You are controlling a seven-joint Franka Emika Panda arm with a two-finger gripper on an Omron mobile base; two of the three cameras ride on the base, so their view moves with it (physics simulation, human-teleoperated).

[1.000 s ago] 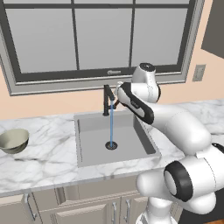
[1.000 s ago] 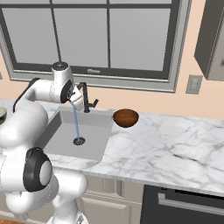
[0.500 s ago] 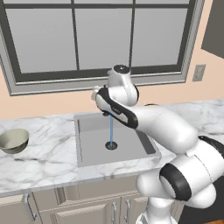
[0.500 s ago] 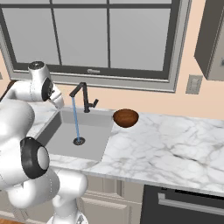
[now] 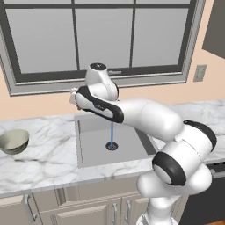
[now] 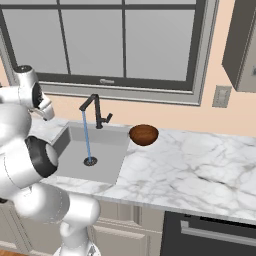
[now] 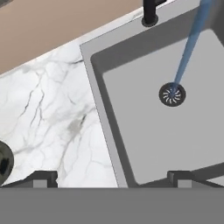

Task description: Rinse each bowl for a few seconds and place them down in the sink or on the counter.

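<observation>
The pale greenish-beige bowl [image 5: 13,140] sits upright on the counter [image 5: 48,154] left of the sink [image 5: 94,149]; its rim also shows at the left edge of the hand view [image 7: 3,160]. The dark reddish-brown bowl [image 6: 144,134] stands on the counter just right of the sink [image 6: 107,160]. Water runs from the black faucet [image 6: 95,110] onto the drain [image 7: 172,94]. My gripper [image 7: 111,178] is open and empty, hovering above the sink's left rim, between the faucet and the pale bowl. In the left base view the gripper [image 5: 74,99] hangs above the sink's back left corner.
A window and beige wall rise behind the sink. Beige cabinet doors [image 5: 88,211] run under the counter. A wide stretch of marble [image 6: 200,170] lies right of the brown bowl, with a dark appliance front [image 6: 210,230] below it.
My arm has swung left, from beside the faucet to above the sink's left rim. Water keeps running. Neither bowl has moved, and the gripper stays open.
</observation>
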